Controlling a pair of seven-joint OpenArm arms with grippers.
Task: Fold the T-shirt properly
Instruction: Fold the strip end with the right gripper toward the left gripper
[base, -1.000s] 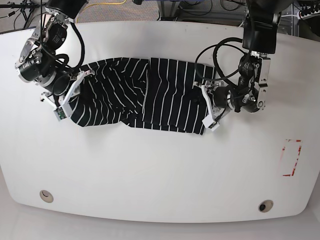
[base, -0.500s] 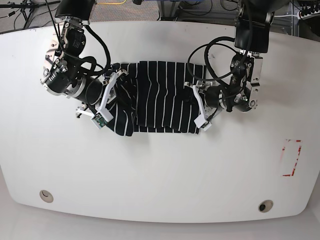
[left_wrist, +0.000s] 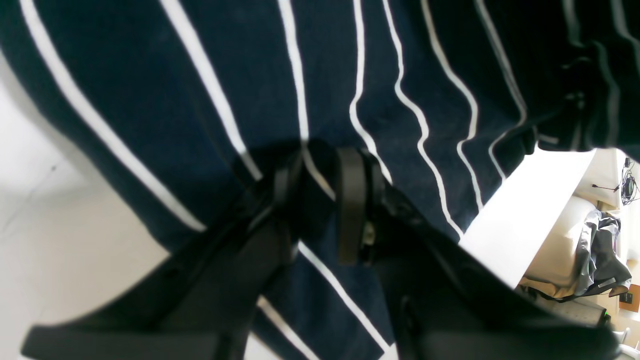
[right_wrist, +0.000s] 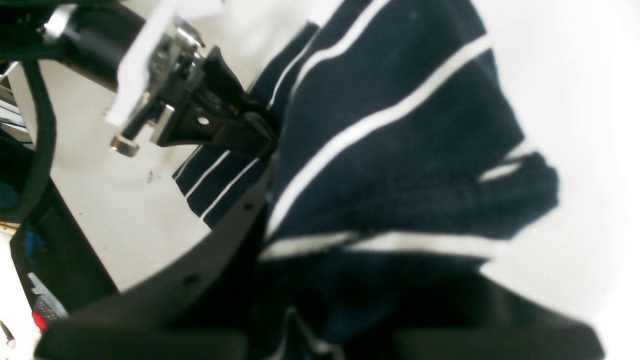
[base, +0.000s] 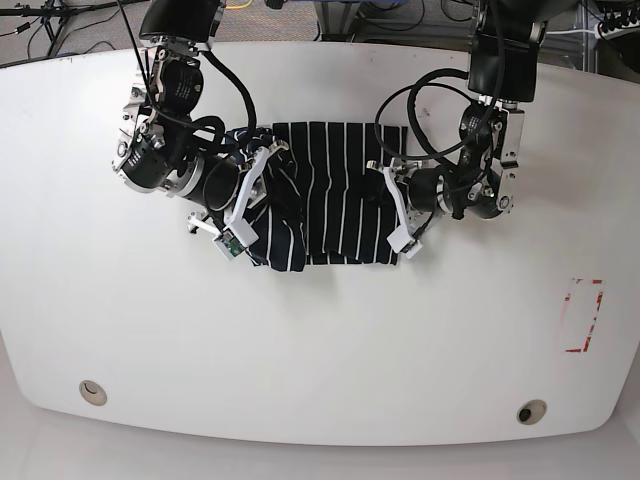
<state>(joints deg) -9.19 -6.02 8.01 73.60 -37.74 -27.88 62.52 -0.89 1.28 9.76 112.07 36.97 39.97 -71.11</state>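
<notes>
The T-shirt (base: 325, 195) lies bunched at the middle of the white worktop (base: 320, 350), its stripes running from the far edge toward the near edge, with one side flap raised and carried over the body. The right end effector (base: 250, 190) (on the base view's left) is pinching that raised flap; in the right wrist view the cloth (right_wrist: 400, 150) hangs bundled between its nearly closed fingers. The left end effector (base: 400, 215) is pinching the opposite side edge, its pads (left_wrist: 350, 200) pressed onto striped fabric (left_wrist: 250, 75). The garment thus lies between the two arms, each at its own side edge; the coming move appears to turn on laying the right-hand flap across toward the left arm. A red outline (base: 583, 315) marked on the worktop stands well apart and obstructs nothing.
</notes>
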